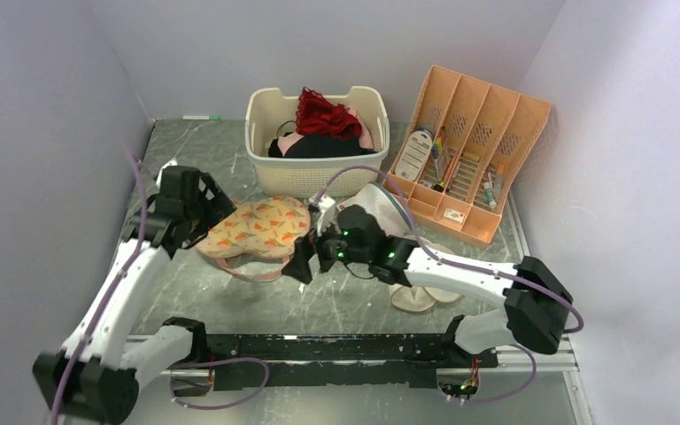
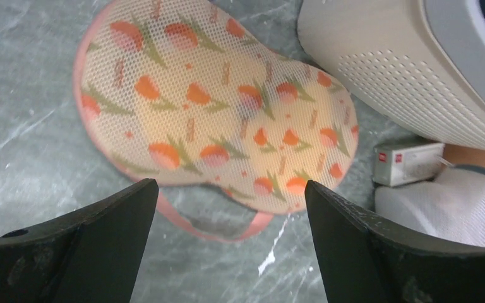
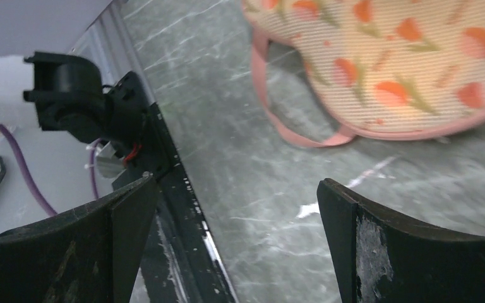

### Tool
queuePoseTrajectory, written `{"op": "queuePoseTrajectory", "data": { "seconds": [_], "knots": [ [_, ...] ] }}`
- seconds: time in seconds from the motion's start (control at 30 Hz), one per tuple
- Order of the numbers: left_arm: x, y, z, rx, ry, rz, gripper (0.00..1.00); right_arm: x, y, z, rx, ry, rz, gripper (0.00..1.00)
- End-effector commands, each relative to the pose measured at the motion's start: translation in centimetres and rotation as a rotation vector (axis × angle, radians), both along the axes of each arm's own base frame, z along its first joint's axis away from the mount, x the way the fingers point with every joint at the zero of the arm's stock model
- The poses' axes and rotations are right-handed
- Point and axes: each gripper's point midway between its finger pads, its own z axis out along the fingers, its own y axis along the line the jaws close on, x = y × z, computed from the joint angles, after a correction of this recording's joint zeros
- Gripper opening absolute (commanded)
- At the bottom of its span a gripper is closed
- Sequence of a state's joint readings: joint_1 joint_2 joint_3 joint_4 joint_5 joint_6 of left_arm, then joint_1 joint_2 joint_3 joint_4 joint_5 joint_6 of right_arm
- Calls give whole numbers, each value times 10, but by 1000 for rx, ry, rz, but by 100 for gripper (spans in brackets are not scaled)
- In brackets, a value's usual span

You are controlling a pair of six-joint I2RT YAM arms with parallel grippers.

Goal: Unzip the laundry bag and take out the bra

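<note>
The left gripper [image 2: 230, 186] hovers over the left end of the laundry bag [image 1: 257, 228], jaws apart and empty. The bag lies flat on the grey bench [image 1: 230, 301], just near of the white basket [image 1: 317, 177]. The right gripper [image 3: 237, 183] hangs at its near right edge, jaws likewise spread, holding nothing

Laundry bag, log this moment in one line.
laundry bag: flat on table | left hand: open, over bag | right hand: open, near its pink loop | bra: not visible
</note>
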State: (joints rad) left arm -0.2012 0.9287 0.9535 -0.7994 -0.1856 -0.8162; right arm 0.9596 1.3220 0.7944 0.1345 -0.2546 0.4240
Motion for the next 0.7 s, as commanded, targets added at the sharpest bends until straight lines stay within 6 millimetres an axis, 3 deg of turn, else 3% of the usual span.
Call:
{"op": "queuePoseTrajectory", "data": {
  "seconds": [0.0,0.17,0.27,0.33,0.47,0.6,0.67],
  "knots": [
    [56,4,5,17,-100,-17,98,-20,34,4,44,43,38,100],
    [95,34,-18,-198,-94,32,98,-33,52,-16,55,135,67,100],
    [103,38,-49,-390,-42,24,95,-33,54,-29,38,162,54,100],
    [100,34,-75,-427,36,10,93,-33,55,-33,41,172,51,100],
    [73,25,-115,-438,134,10,92,-33,53,-39,23,169,48,100],
    [32,13,-135,-385,210,30,90,-30,49,-45,4,185,8,100],
    [11,-3,-138,-373,228,6,90,-25,44,-48,0,208,-46,100]
  ]
}}
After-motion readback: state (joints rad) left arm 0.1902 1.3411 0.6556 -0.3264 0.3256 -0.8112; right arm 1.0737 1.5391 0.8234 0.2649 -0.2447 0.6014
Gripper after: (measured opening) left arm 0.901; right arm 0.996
